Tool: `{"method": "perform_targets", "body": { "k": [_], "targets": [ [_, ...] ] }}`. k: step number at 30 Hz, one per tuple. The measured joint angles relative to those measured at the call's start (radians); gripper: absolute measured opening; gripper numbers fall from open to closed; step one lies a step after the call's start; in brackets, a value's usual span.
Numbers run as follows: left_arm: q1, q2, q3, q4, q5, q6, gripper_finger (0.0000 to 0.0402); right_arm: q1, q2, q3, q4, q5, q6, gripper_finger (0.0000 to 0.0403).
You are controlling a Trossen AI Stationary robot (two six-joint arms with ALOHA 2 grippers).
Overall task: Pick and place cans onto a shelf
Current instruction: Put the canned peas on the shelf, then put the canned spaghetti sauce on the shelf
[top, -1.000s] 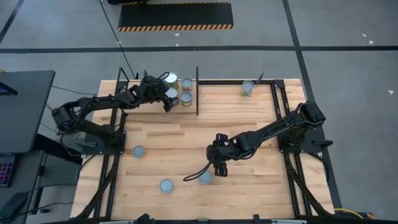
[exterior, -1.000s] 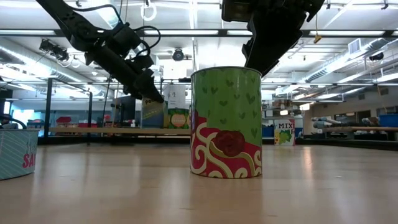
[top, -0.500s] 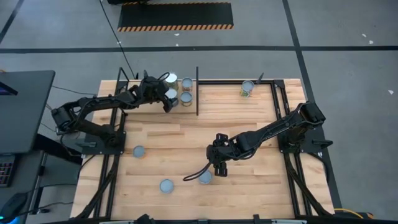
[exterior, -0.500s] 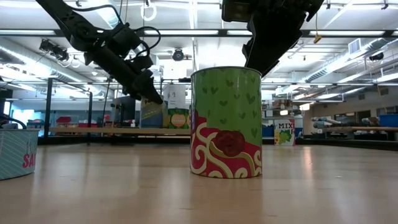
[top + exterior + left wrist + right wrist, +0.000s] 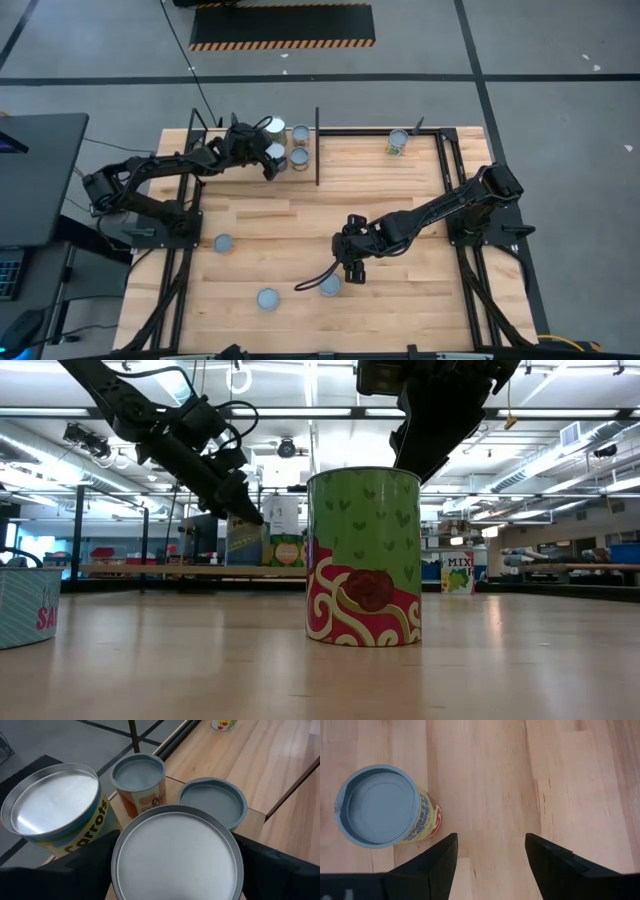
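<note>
My left gripper (image 5: 268,158) is at the shelf (image 5: 290,175) in the table's far left corner, shut on a silver-topped can (image 5: 177,852). Three more cans stand upright on the shelf beside it: a wider "carrots" can (image 5: 55,812), an orange one (image 5: 140,775) and a third (image 5: 212,802). My right gripper (image 5: 352,262) is open and empty above the table's middle. A can with a yellow and red label (image 5: 377,805) stands on the table beside it, outside its fingers. The low view shows this gripper (image 5: 440,410) above a green can (image 5: 363,557). My left gripper has the can's side wall just under its top rim (image 5: 117,865) between its two fingers, one on each side. The fingers slant down at it from the table's left. The can is upright; in the low view its base (image 5: 245,560) looks level with the shelf panel.
Two loose cans (image 5: 222,243) (image 5: 267,298) stand near the table's front left, one (image 5: 330,285) just in front of my right gripper, and one (image 5: 398,142) at the far right. A black shelf post (image 5: 317,150) stands right of the shelf cans. Bare planks lie between the arms.
</note>
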Motion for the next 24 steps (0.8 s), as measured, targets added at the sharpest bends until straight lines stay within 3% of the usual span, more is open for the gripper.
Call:
{"method": "perform_targets", "body": {
  "k": [13,24],
  "targets": [
    [-0.005,-0.015,0.054,-0.05,0.011,0.006,0.0355,0.0,0.0,0.0,0.0,-0.035,0.0,0.024],
    [-0.06,-0.028,0.209,-0.296,0.026,0.041,0.0355,-0.001,-0.03,0.01,-0.005,0.03,-0.108,0.024]
  ]
}}
